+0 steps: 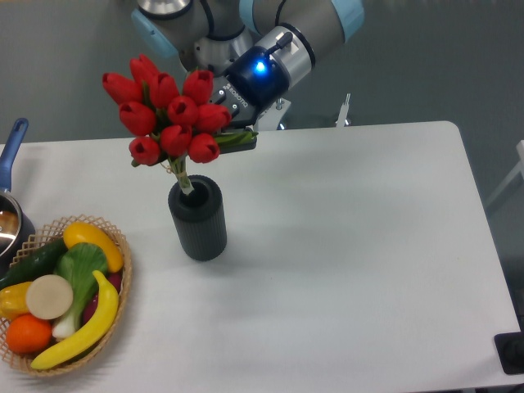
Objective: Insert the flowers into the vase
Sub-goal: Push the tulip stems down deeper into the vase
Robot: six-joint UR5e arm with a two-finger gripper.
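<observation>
Flowers above vase with stems in its mouth, basket left of vase

wicker basket of fruit, vegetables | blue-handled pot behind | white table

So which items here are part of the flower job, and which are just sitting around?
Part of the job:
red tulip bunch
dark grey ribbed cylindrical vase
robot gripper

Just lying about:
wicker basket of fruit and vegetables
blue-handled metal pot

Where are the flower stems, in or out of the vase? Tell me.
In: the stems of the flowers run down into the mouth of the upright vase.
</observation>
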